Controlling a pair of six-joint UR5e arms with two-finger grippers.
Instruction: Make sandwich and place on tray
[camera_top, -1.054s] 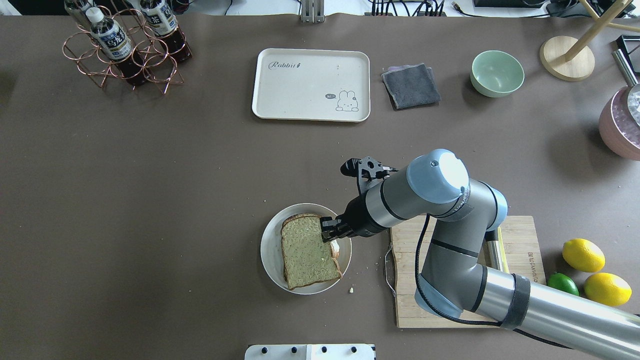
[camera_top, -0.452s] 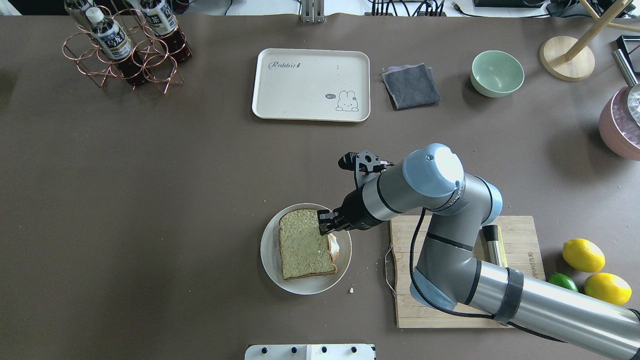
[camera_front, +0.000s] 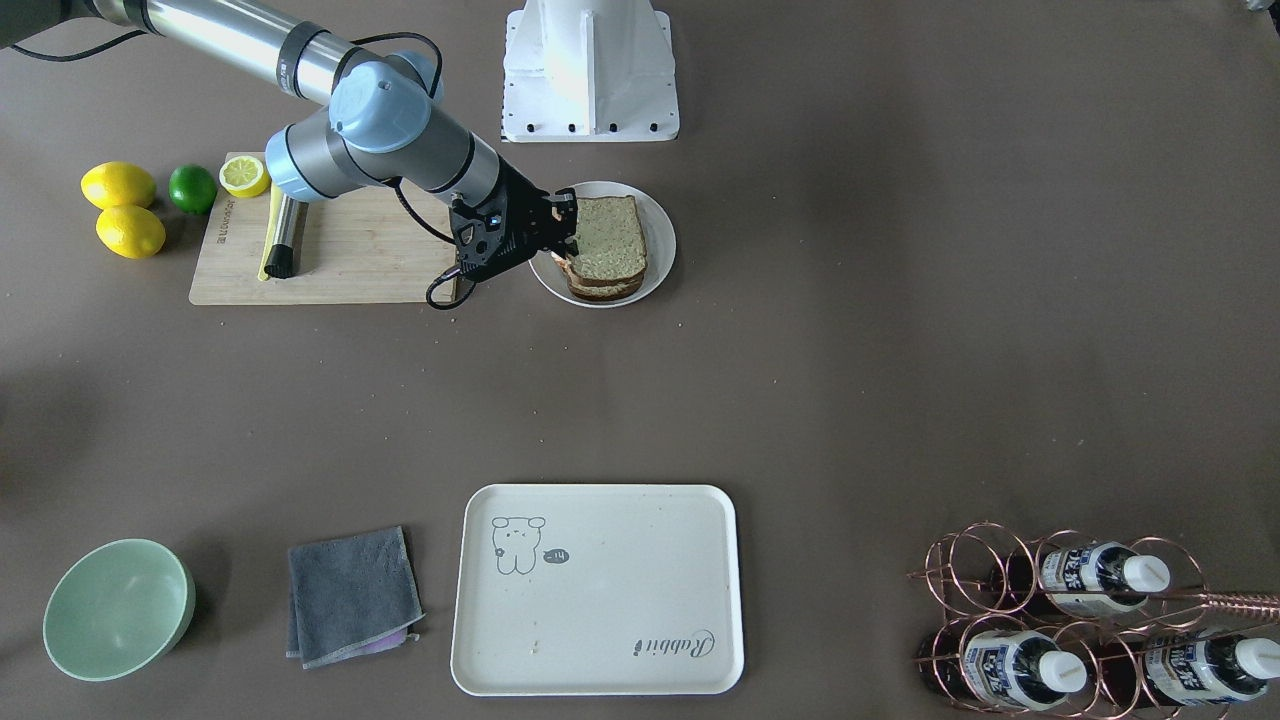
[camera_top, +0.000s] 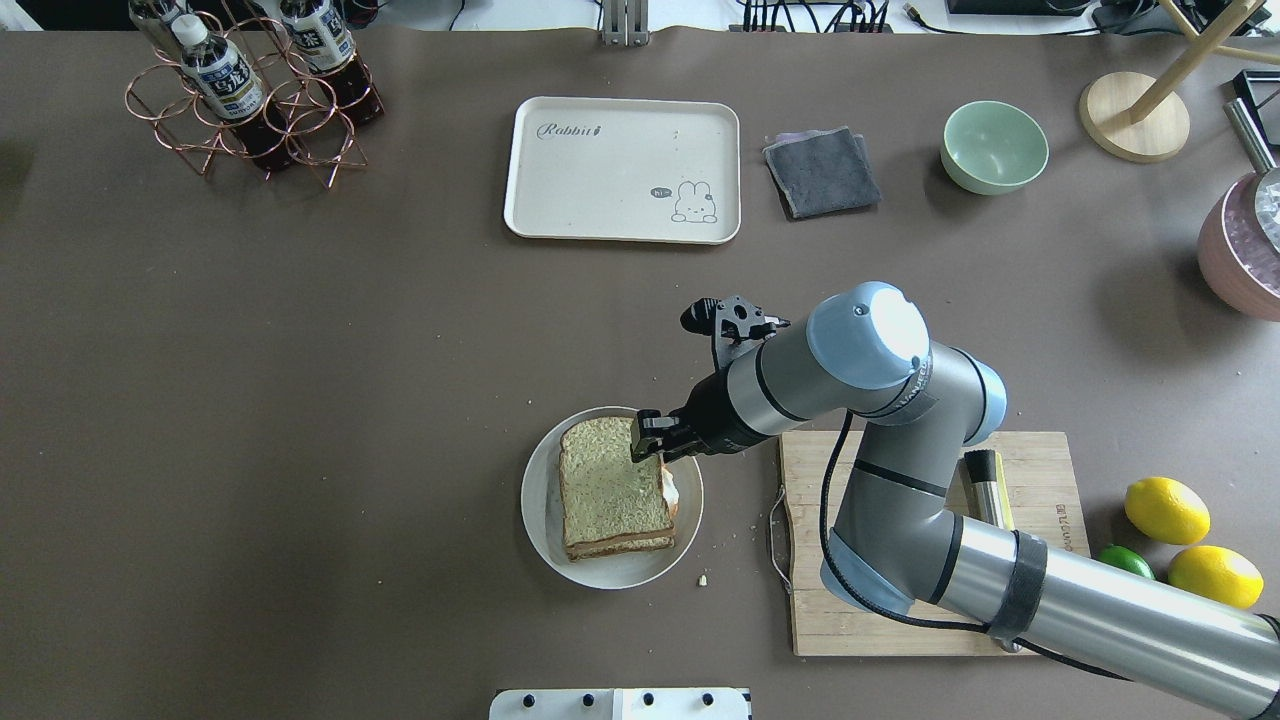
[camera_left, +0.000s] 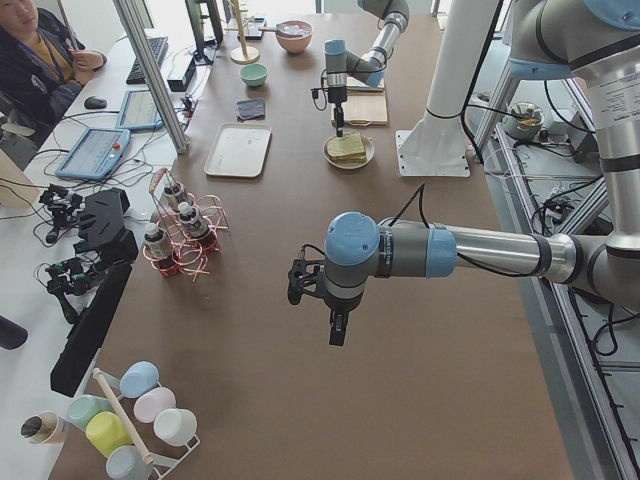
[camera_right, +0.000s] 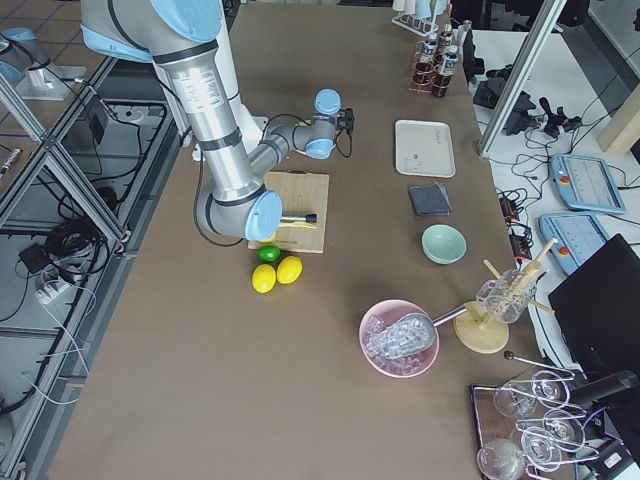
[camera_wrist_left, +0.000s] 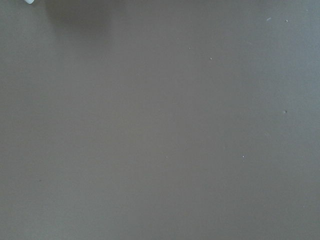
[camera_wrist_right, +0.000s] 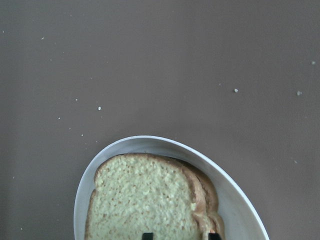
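One sandwich (camera_top: 615, 490) on white plate (camera_top: 538, 500), right gripper (camera_top: 645, 442) spread over its far right corner

Finishes, mostly matt
Table (camera_top: 300, 400) was matt brown; cutting board (camera_front: 350, 260) bare wood; plate (camera_top: 540, 500) glossy white; sandwich (camera_top: 610, 490) top rough, porous.

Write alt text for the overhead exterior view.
The right gripper is at a corner of the sandwich, which lies on a round white plate. The cream tray lies farther back on the brown table, apart from the plate.
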